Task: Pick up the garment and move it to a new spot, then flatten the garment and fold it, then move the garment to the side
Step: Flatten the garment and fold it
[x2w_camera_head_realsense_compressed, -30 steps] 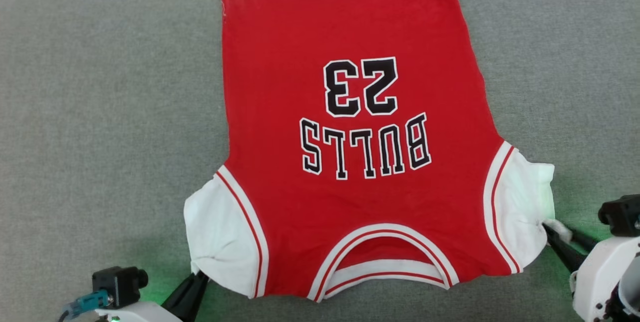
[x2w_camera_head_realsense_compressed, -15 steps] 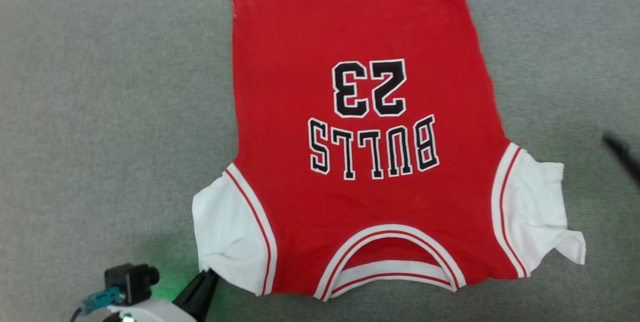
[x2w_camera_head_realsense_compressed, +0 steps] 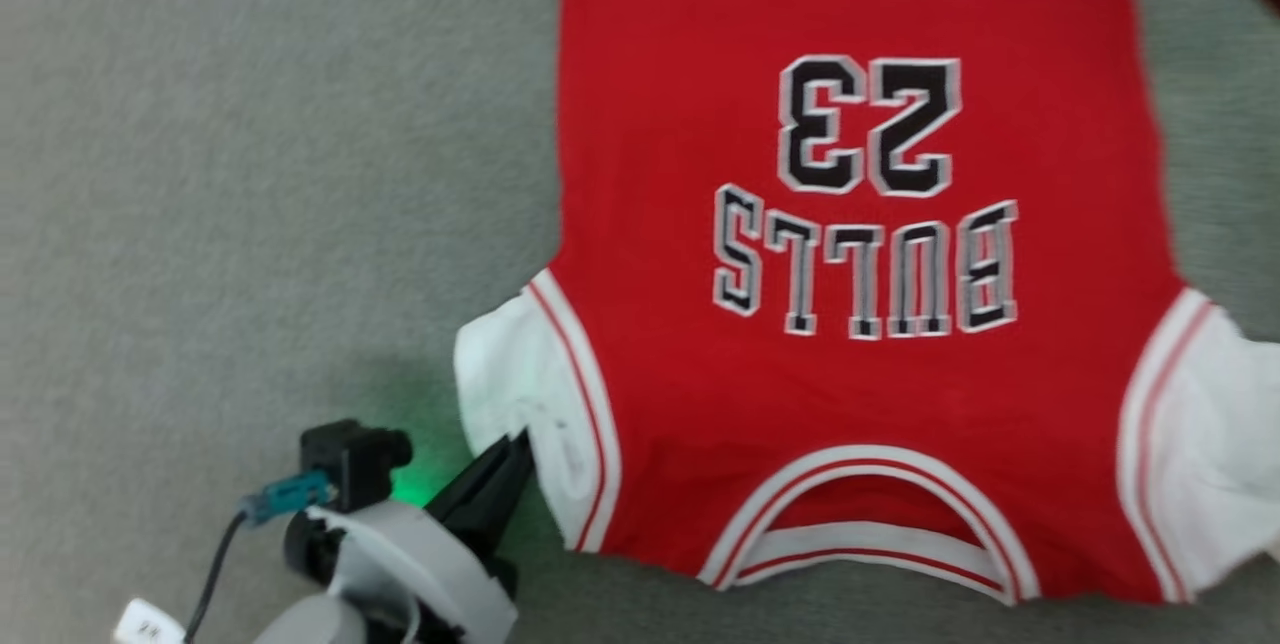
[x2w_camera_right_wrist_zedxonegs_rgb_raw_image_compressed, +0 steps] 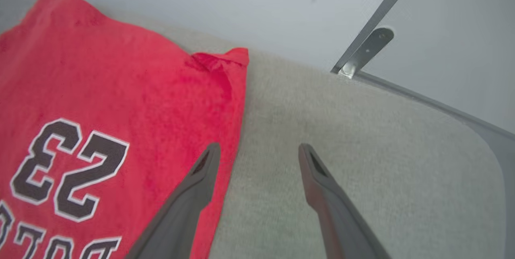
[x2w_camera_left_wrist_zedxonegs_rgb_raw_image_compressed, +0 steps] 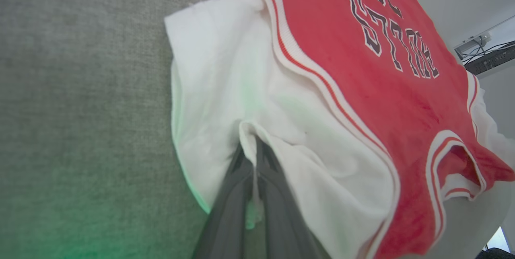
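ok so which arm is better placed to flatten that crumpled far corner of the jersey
Probably right. The right claw is open and points toward the crumpled corner of the garment; the left claw is shut on the near white sleeve.

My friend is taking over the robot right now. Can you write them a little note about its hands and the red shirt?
Left gripper: shut on the garment's white sleeve.
Right gripper: open, holding nothing, beside the garment's far edge.
Garment: spread print-up on the grey surface, collar nearest the robot.
Done: mostly flattened; one far hem corner is rumpled.
Left: fold it, then move it aside.
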Controlling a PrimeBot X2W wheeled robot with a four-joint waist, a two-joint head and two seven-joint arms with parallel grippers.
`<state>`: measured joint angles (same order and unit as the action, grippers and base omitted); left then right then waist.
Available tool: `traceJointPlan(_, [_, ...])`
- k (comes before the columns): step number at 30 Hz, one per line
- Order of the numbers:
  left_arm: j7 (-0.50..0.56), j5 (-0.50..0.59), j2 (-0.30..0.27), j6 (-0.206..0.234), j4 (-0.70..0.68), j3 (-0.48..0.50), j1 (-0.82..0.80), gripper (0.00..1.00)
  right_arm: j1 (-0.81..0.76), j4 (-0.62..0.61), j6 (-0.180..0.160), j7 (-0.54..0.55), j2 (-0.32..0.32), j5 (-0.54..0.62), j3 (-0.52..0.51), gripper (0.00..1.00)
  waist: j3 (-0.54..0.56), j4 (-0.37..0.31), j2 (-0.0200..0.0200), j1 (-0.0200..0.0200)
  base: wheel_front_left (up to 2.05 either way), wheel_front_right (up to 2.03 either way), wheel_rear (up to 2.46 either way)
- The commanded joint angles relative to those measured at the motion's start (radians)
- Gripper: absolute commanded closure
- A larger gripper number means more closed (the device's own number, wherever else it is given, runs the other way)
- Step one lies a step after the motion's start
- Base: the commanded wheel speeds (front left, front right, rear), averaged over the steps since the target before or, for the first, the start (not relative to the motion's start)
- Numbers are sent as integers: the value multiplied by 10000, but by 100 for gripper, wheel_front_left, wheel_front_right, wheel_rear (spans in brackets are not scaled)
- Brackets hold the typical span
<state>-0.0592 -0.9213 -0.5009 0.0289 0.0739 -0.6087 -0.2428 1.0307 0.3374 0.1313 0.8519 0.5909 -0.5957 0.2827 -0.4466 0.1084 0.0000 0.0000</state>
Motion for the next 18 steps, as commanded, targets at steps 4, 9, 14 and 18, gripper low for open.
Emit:
traceJointPlan(4, [216, 182, 583, -277, 892, -451, -621, 100, 1877, 2106, -10, -378, -276, 850, 380, 0, -1447, 1557, 0, 0, 0, 0, 0])
traceJointPlan(9, [227, 295, 852, -574, 1502, -645, -1117, 100, 2568, 3483, -11, -1031, -237, 1589, 862, 0, -1762, 2011, 0, 0, 0, 0, 0])
traceJointPlan(14, [96, 355, 1092, -778, 2107, -764, -1499, 100, 2890, 4861, -10, -1509, -495, 1693, 1136, 0, -1912, 2259, 0, 0, 0, 0, 0])
traceJointPlan(18, [71, 355, 1100, -852, 2431, -793, -1622, 100, 2858, 5630, -2, -1385, -629, 1518, 1546, 0, -1946, 2272, 0, 0, 0, 0, 0])
